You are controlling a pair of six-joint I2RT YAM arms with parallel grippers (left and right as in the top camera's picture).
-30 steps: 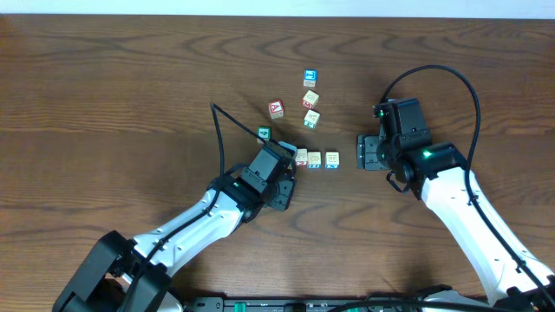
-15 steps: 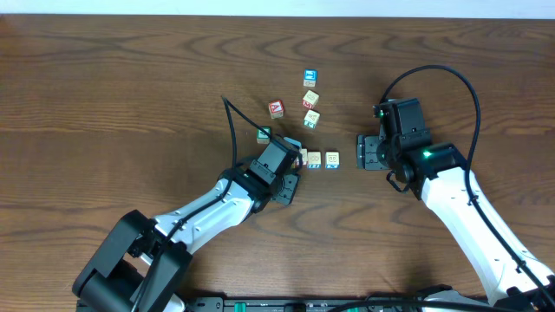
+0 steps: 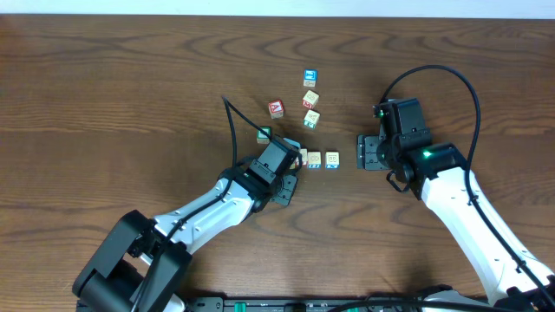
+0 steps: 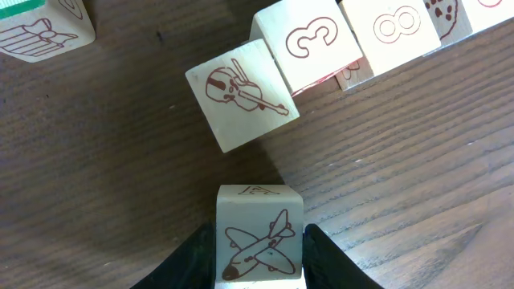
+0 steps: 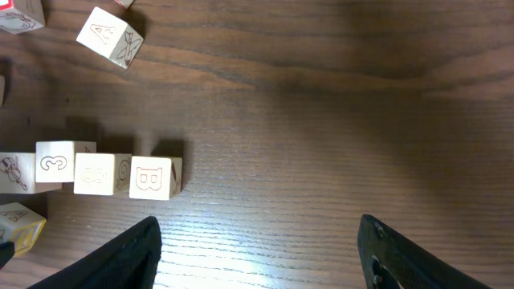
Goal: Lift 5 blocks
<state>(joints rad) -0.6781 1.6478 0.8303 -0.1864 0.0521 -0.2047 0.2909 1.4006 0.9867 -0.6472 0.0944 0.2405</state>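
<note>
pinching the airplane block (image 4: pixel 259 245), my left gripper (image 4: pixel 259 233) has its two dark fingers (image 4: pixel 197 258) against the cube's opposite sides, so i read it as clenched on that block. i cannot tell whether the cube is off the wood yet. it sits low, at or just above the table (image 3: pixel 104 87), near the middle of the surface. the hold is on the flat sides with the picture face up, which i judge the surest way to take something this small.

just beyond it lies the violin block (image 4: pixel 241 92), turned askew and touching the 3 block (image 4: pixel 309 40). that one starts a straight row with the 8 block (image 4: pixel 397 28) and the b block (image 5: pixel 152 177). a row like that leaves each end cube's sides free to be taken in turn, i think.

the left arm (image 3: pixel 217 204) stretches low from the near edge diagonally toward the centre, wrist tipped down over the cubes. the right arm (image 3: pixel 460 199) bends in from the near right corner. the right gripper (image 3: pixel 368 152) is released, jaws wide with nothing between them, facing the b end of the row across a strip of bare wood.
</note>
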